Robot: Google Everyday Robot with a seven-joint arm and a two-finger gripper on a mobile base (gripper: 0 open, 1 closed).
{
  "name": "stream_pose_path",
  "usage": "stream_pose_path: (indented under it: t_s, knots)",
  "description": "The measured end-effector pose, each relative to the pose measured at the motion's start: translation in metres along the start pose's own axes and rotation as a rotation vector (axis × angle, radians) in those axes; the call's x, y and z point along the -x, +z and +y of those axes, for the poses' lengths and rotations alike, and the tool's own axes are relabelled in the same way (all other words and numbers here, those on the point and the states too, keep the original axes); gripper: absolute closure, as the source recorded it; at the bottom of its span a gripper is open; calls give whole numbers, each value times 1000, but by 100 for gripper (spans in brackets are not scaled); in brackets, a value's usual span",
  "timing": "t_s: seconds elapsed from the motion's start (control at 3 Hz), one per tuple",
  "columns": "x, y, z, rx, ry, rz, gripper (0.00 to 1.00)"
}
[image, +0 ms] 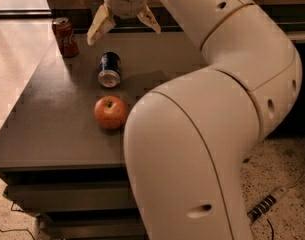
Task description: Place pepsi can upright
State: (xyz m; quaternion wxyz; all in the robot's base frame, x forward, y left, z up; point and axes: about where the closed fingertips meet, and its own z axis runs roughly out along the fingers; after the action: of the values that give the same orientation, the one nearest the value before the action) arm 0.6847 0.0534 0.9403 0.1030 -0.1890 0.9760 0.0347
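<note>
The pepsi can (110,69) is dark blue with silver ends. It lies on its side on the dark table (47,119), its silver end facing the camera. My gripper (124,28) hangs above the far part of the table, just behind and slightly right of the can, not touching it. Its two cream fingers (100,26) are spread wide apart and hold nothing.
A red Coca-Cola can (65,36) stands upright at the table's far left. A red apple (111,112) sits in front of the pepsi can. My large white arm (202,134) covers the right side of the table. A cable lies on the speckled floor (277,184).
</note>
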Motion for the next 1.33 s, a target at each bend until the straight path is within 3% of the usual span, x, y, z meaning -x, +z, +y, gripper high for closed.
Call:
stream_pose_path:
  t_s: [0.67, 1.33]
  knots:
    - [20, 48, 8, -13, 89, 67, 0]
    - [26, 88, 16, 2, 124, 136, 0]
